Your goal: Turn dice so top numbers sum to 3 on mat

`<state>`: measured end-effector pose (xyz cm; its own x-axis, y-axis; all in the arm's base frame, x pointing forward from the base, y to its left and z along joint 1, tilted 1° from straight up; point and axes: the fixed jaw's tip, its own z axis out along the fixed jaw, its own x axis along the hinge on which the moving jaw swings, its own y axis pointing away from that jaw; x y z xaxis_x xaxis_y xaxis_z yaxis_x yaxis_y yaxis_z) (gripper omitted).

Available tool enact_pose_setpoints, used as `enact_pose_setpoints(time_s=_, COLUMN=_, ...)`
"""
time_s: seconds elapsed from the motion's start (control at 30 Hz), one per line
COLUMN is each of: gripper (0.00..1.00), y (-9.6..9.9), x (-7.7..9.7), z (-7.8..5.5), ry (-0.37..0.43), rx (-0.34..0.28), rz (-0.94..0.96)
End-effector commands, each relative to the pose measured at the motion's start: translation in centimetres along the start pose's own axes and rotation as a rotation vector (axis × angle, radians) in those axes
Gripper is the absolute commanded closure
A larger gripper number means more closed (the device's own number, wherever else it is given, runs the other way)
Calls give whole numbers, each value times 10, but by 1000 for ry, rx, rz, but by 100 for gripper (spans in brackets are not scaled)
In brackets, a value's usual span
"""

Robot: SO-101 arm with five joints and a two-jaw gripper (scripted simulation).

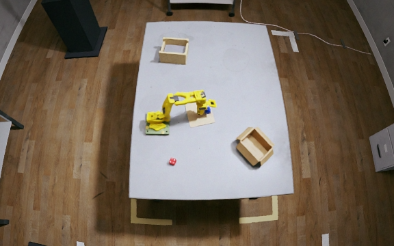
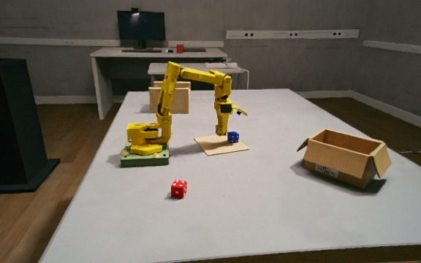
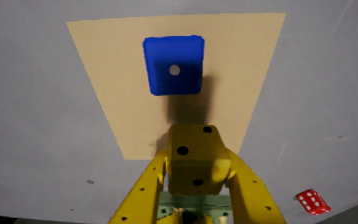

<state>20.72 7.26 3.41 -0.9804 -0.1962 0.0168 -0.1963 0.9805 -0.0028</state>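
Note:
My gripper [image 3: 196, 165] is shut on a yellow die [image 3: 197, 159] and holds it just above the tan mat, near its near edge. The arm also shows over the mat in the overhead view [image 1: 202, 110] and in the side view [image 2: 221, 132]. A blue die [image 3: 174, 65] sits flat on the mat with one pip on top; it also shows in the side view [image 2: 233, 136] and in the overhead view [image 1: 208, 110]. A red die [image 2: 178, 188] lies on the grey table off the mat, in front of the arm's base; it also shows in the overhead view [image 1: 172, 161] and the wrist view [image 3: 312, 202].
An open cardboard box [image 2: 346, 157] lies on the table to the right. A wooden frame box [image 1: 174, 50] stands at the far end of the table. The arm's base [image 2: 145, 146] stands left of the mat.

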Motion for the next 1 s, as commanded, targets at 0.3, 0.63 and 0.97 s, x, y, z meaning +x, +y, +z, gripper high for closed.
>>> enact_pose_setpoints(time_s=0.3, gripper=100, y=9, x=2, z=-5, ry=-41, rx=-6, rz=-36)
enact_pose_setpoints(time_s=0.63, gripper=100, y=9, x=2, z=-5, ry=-41, rx=-6, rz=-36)
enact_pose_setpoints(time_s=0.97, gripper=100, y=10, x=2, z=-3, ry=-41, rx=-6, rz=-36)
